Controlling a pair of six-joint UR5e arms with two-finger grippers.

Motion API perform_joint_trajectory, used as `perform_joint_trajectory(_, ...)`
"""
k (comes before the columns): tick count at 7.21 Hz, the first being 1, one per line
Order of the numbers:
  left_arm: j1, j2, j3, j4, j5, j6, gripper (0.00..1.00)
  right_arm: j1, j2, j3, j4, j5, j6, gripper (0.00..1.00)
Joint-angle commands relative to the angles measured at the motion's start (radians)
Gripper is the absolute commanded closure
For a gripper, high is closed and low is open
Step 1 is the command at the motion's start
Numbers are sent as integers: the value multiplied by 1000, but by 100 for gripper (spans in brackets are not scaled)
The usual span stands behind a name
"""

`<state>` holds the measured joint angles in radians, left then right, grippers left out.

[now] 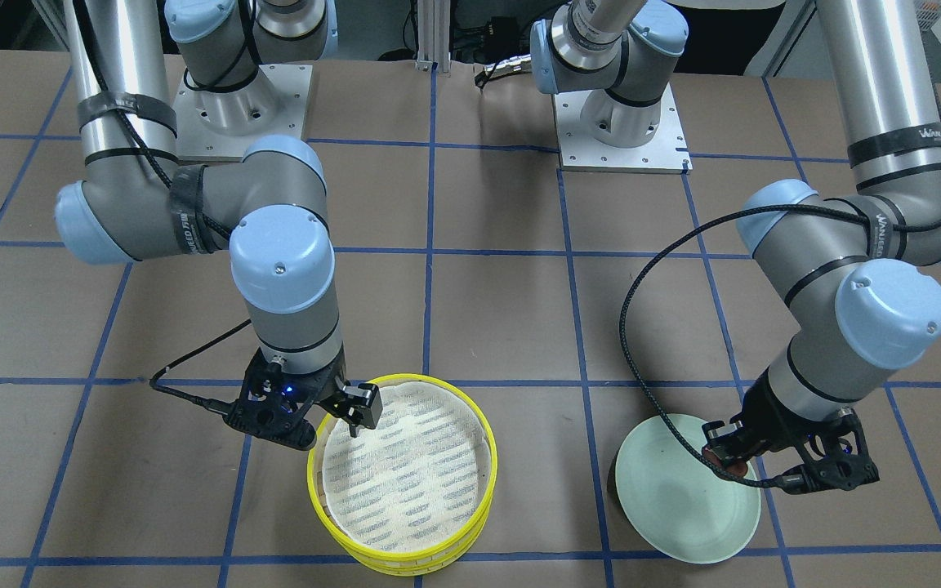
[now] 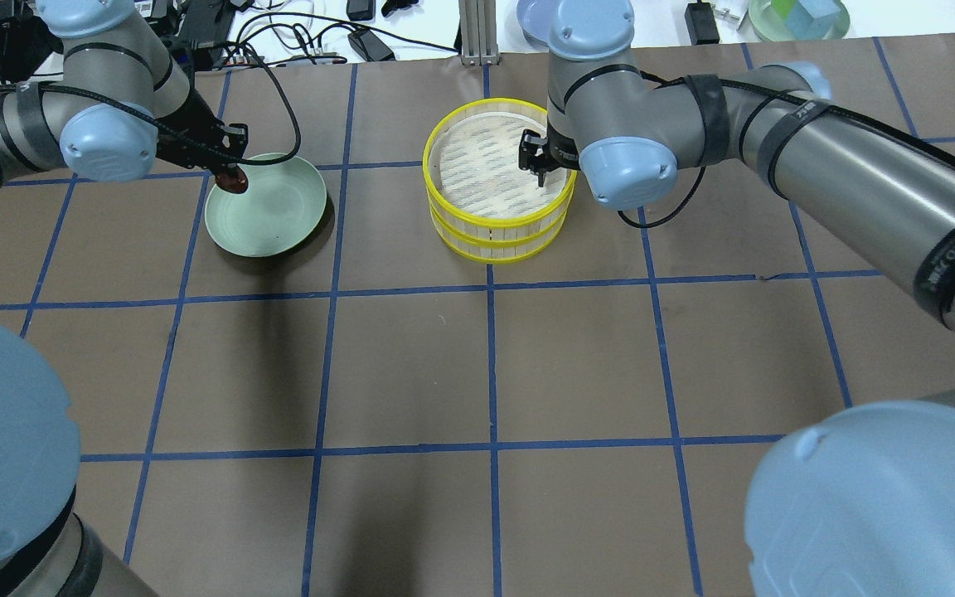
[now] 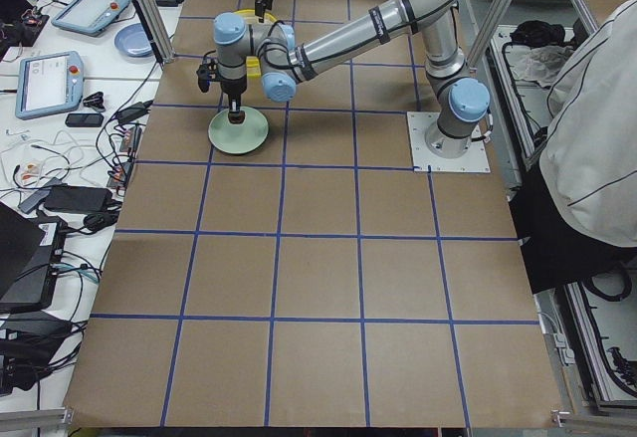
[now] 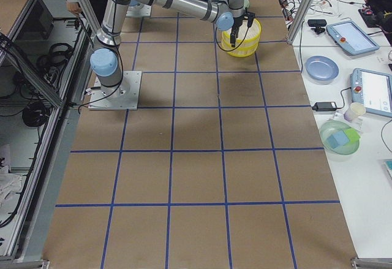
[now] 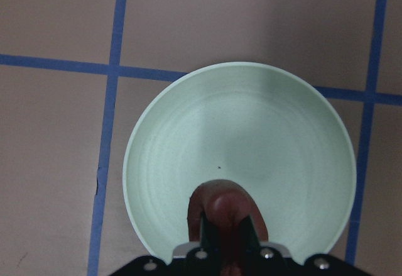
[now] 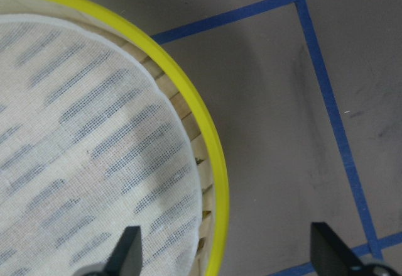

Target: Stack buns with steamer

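Note:
A yellow two-tier steamer (image 1: 479, 425) with a white striped mesh liner (image 6: 75, 156) stands mid-table; it also shows in the overhead view (image 2: 498, 240). My right gripper (image 6: 229, 254) is open and empty, with one finger over the liner and one outside the yellow rim; it also shows from above (image 2: 540, 166). My left gripper (image 5: 227, 229) is shut on the dark reddish-brown bun (image 5: 220, 204) over the edge of a pale green plate (image 5: 251, 131). That bun (image 2: 233, 181) and plate (image 2: 270, 215) show from above too. The cream-white bun shows in no view.
The brown table has a blue tape grid. Both arm bases (image 1: 622, 122) stand on metal plates at the robot side. A side bench holds a blue plate (image 4: 321, 68), a green bowl (image 4: 339, 137), tablets and cables. A person (image 3: 597, 138) stands by the bases.

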<state>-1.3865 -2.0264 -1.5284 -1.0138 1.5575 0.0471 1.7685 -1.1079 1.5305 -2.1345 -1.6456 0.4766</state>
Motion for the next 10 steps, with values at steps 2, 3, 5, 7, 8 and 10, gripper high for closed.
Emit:
perform_joint_trajectory(2, -86, 80, -1, -14, -89, -197, 100, -79, -227, -35, 274, 13, -230, 0)
perform_joint_trajectory(3, -142, 95, 1, -11, -103, -293, 100, -111, -327, -33, 365, 10, -382, 0)
perform_joint_trajectory(5, -221, 103, -1, 30, -248, -514, 100, -126, -516, -33, 535, 7, -483, 0)
perform_joint_trajectory(7, -301, 75, -6, 60, -309, -613, 100, -127, -550, -30, 602, 13, -556, 0)
perform_joint_trajectory(8, -318, 62, -9, 70, -356, -618, 100, -127, -546, -30, 599, 13, -579, 0)
perform_joint_trajectory(10, -328, 19, -13, 151, -373, -674, 85, -132, -518, -23, 576, 55, -636, 0)
